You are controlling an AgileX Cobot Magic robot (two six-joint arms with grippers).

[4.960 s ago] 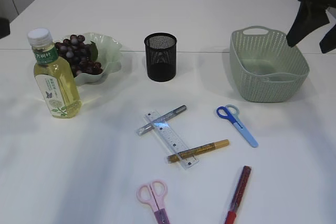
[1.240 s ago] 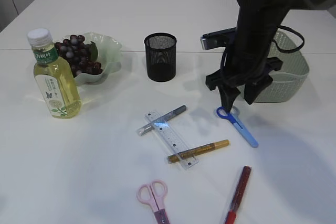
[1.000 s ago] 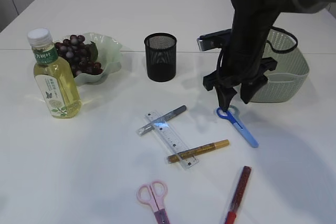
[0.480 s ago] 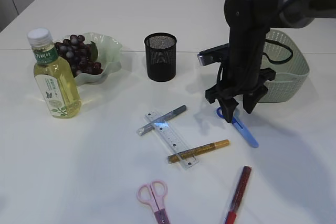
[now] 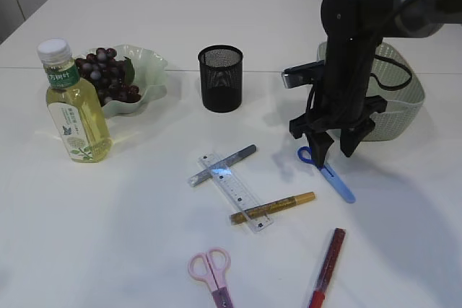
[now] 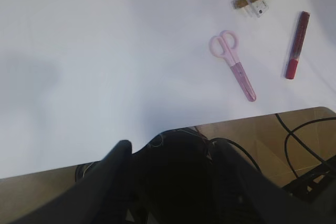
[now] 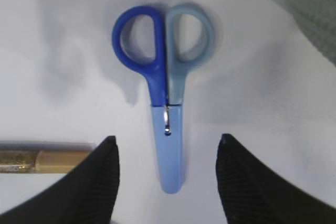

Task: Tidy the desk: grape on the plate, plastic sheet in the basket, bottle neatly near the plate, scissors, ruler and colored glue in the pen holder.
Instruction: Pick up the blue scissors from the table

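Observation:
My right gripper (image 5: 333,151) is open and points down over the blue scissors (image 5: 328,172), its fingers on either side of them. In the right wrist view the scissors (image 7: 167,93) lie flat and shut between my open fingertips (image 7: 110,153). The pink scissors (image 5: 211,270), clear ruler (image 5: 237,191), gold glue pen (image 5: 273,207), silver glue pen (image 5: 222,165) and red glue pen (image 5: 327,265) lie on the table. The grapes (image 5: 107,73) sit on the green plate (image 5: 148,70). The bottle (image 5: 74,106) stands by the plate. The black mesh pen holder (image 5: 221,77) stands behind. My left gripper (image 6: 168,153) is over the table edge.
The green basket (image 5: 390,102) stands at the back right, right behind my right arm. The left wrist view shows the pink scissors (image 6: 233,64), red glue pen (image 6: 295,43) and cables (image 6: 299,140) on the floor below the table edge.
My right arm came in from the back right, lowered over the blue scissors, and shifted slightly right so its open fingers straddle them.

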